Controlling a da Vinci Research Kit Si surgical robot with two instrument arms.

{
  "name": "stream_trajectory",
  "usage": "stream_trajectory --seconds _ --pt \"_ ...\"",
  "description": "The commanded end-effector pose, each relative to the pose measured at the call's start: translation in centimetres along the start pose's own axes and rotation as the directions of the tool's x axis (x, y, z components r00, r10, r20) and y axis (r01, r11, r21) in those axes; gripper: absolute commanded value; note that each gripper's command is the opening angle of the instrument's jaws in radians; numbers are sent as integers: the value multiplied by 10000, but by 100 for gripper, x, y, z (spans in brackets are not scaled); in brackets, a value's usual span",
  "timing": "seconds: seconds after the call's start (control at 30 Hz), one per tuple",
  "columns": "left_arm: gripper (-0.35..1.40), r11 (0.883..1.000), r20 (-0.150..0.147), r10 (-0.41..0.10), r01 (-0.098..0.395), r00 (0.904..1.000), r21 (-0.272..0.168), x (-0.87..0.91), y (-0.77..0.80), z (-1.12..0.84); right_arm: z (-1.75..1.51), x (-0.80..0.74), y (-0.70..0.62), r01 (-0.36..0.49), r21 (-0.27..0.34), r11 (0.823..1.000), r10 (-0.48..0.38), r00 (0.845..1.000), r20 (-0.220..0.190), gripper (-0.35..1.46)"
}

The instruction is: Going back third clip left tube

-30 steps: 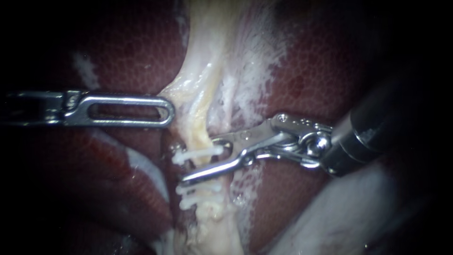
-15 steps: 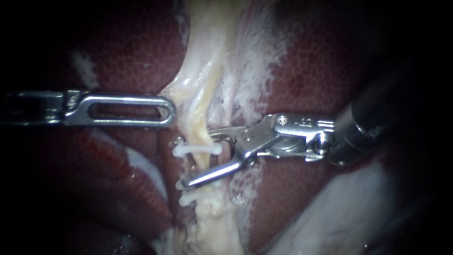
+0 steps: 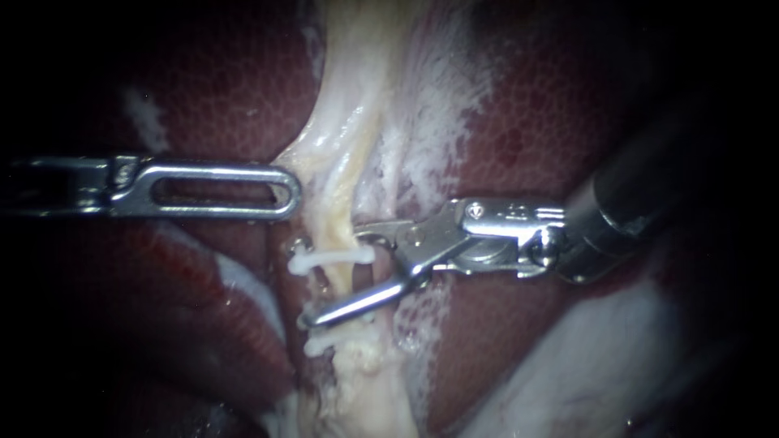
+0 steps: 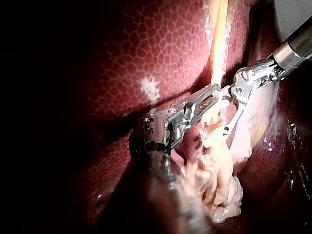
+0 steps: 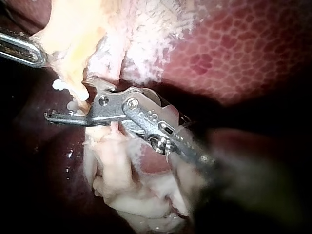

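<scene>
Right tool (image 3: 337,274) released, jaws spread astride pale tube (image 3: 347,212). Upper clip (image 3: 333,258), white, sits on tube between the jaws; lower clip (image 3: 324,347) just past lower jaw. Left tool (image 3: 286,191) tip touching tube edge, grip cannot tell. Liver (image 3: 535,122) behind.

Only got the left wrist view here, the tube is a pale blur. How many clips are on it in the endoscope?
Observer: Two white clips show plainly across the tube: an upper clip and a lower clip.
Operator: Right instrument relative to them?
Observer: The right instrument has its jaws open astride the tube, with the upper clip inside the gap.
Operator: Third clip?
Observer: Cannot tell. Its lower jaw lies across the tube just above the lower clip and could hide one.
</scene>
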Motion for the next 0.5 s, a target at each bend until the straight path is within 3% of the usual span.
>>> stream_trajectory --seconds 0.03,0.33,0.5 --pt "-35 10000 0 2 -2 10000 2 0 0 0 2 -2 0 8 21 10000 -8 10000 21 60" --pt "-35 10000 -1 3 -3 10000 2 0 0 0 -3 1 3 -18 24 10000 18 10000 10 59" --pt "-35 10000 -1 3 -3 10000 2 0 0 0 -10 1 8 372 29 9993 -373 9993 36 58"
